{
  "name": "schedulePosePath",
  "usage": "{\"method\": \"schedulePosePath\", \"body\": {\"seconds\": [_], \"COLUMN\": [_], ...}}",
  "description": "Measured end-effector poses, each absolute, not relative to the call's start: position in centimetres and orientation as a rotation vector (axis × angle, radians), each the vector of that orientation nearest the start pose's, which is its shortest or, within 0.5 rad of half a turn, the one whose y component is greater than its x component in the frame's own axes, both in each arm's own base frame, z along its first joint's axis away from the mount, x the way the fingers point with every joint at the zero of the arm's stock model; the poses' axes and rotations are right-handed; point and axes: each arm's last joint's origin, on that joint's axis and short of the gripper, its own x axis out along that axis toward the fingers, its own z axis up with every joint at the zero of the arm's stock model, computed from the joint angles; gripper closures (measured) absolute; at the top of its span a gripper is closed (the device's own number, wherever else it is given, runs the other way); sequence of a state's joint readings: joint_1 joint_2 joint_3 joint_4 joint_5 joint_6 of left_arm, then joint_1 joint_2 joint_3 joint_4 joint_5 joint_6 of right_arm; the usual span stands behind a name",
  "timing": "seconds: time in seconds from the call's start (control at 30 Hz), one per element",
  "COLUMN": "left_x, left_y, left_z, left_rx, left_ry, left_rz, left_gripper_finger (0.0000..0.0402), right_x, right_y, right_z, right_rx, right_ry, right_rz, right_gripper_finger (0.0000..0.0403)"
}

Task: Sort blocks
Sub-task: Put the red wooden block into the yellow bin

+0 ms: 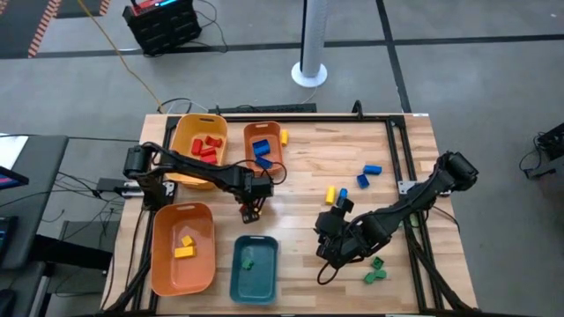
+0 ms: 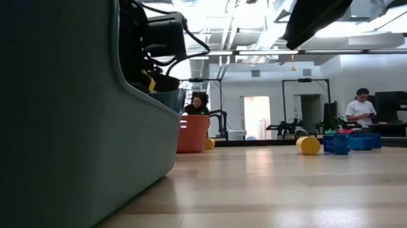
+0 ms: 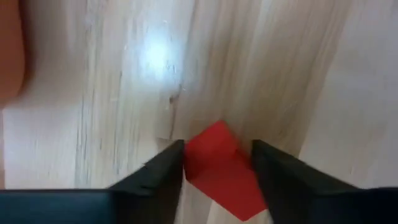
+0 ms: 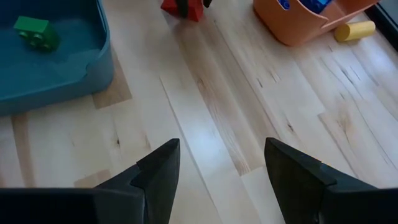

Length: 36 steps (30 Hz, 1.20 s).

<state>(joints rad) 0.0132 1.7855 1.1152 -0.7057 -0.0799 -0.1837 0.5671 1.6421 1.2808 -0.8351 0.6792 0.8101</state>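
Red block (image 3: 219, 171), nearest item: lies on the bare desk (image 1: 352, 150) between the two fingers of the left pincer (image 1: 250, 211), jaws parted either side of it, not visibly clamped. Block sits skewed, long axis running diagonally across the gap. Location: desk middle, just above the teal tray (image 1: 254, 269), below the small orange tray (image 1: 262, 145). Yellow-orange tray (image 1: 199, 145) with other red blocks lies up and left, near the left arm. Right pincer (image 1: 330, 249): open, empty, hovering near green blocks (image 1: 377, 271).
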Motion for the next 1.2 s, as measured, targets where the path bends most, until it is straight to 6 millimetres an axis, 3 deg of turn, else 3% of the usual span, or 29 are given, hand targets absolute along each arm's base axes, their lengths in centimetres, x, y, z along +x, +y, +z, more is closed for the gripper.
{"method": "schedulePosePath", "body": {"seconds": [0.23,0.37,0.57,0.77,1.0,1.2], "left_x": [32.3,32.1,31.4,29.7,28.8,28.2], "left_y": [0.7,1.0,1.1,1.0,1.1,1.8], "left_z": [16.2,16.7,19.2,20.7,18.6,16.8], "left_rx": [-0.06,-0.058,-0.049,-0.089,-0.161,-0.228], "left_ry": [1.38,1.371,1.301,1.346,1.365,1.35], "left_rz": [0.153,0.143,0.133,0.185,0.246,0.281], "left_gripper_finger": [0.0374,0.0391,0.035,0.0244,0.0129,0.0109], "right_x": [28.2,28.2,28.2,28.4,28.6,28.7], "right_y": [15.8,15.8,15.7,15.4,15.3,15.4], "right_z": [25.2,25.2,25.3,25.3,25.3,25.4], "right_rx": [0.043,0.047,0.052,0.055,0.052,0.049], "right_ry": [0.837,0.835,0.835,0.834,0.826,0.822], "right_rz": [-0.46,-0.461,-0.464,-0.471,-0.464,-0.458], "right_gripper_finger": [0.0159,0.0159,0.0159,0.0159,0.0159,0.0159]}}
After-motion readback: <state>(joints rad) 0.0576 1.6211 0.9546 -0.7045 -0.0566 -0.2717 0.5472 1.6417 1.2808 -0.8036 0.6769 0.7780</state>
